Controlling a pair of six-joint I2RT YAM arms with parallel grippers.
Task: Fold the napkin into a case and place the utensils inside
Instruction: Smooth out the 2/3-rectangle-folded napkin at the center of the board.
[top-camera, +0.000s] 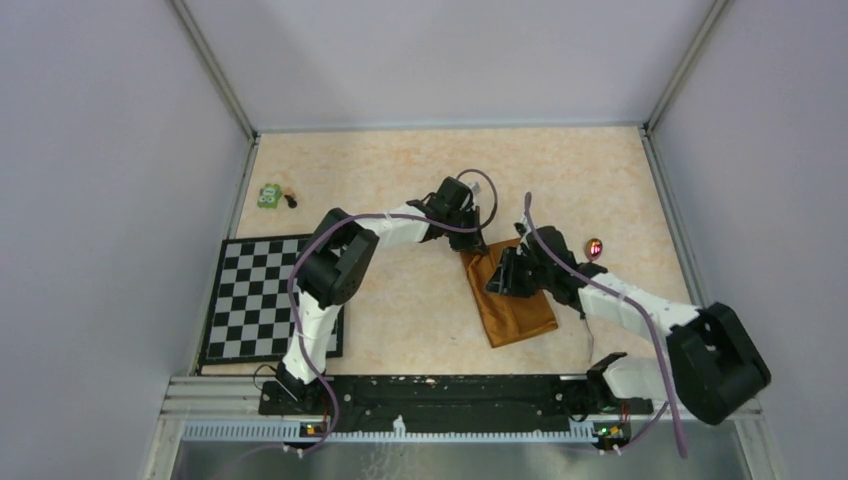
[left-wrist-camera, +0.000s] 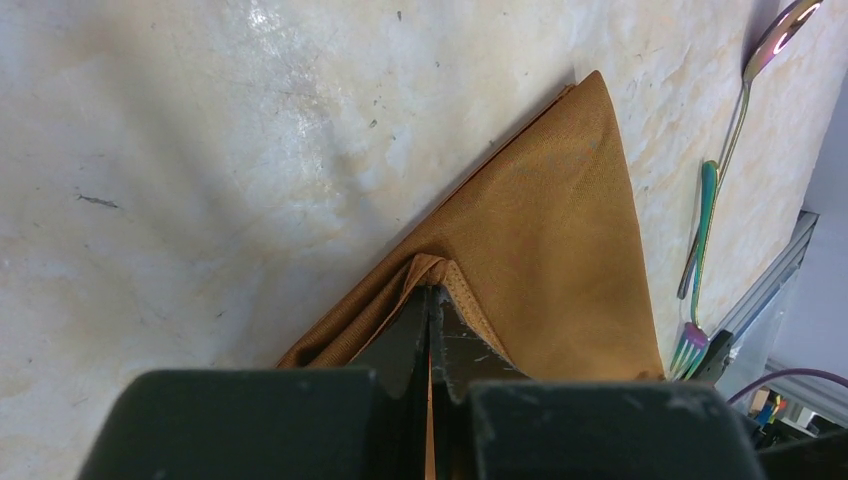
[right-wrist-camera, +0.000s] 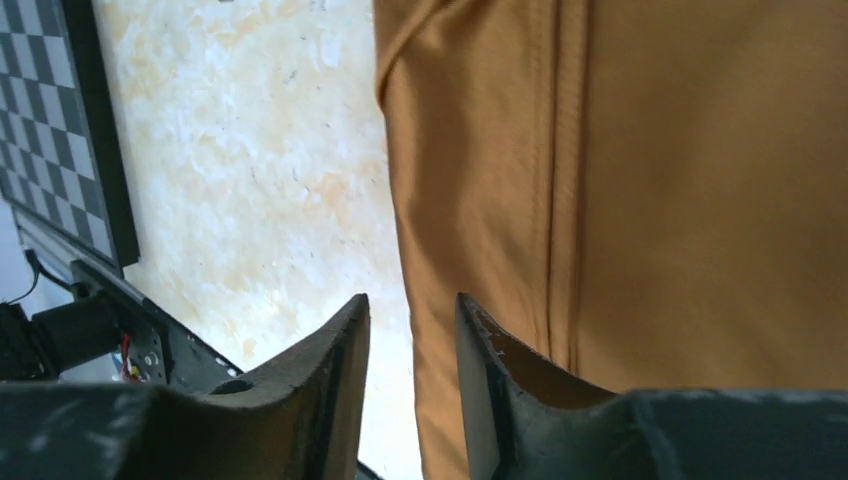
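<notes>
Left gripper (left-wrist-camera: 432, 300): reaches far across, pinched tight on a napkin (top-camera: 518, 312) fold.
Right gripper (right-wrist-camera: 412, 310): low, fingers apart over the napkin's edge.
Left wrist and top views: utensils (left-wrist-camera: 706, 200) lying just beside the napkin.

Top view looks down; wrist views close, share napkin (left-wrist-camera: 560, 250)

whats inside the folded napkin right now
Nothing visibly sticks out of the napkin; the fork and spoon lie on the table beside it. Between its folded layers cannot be seen.
</notes>
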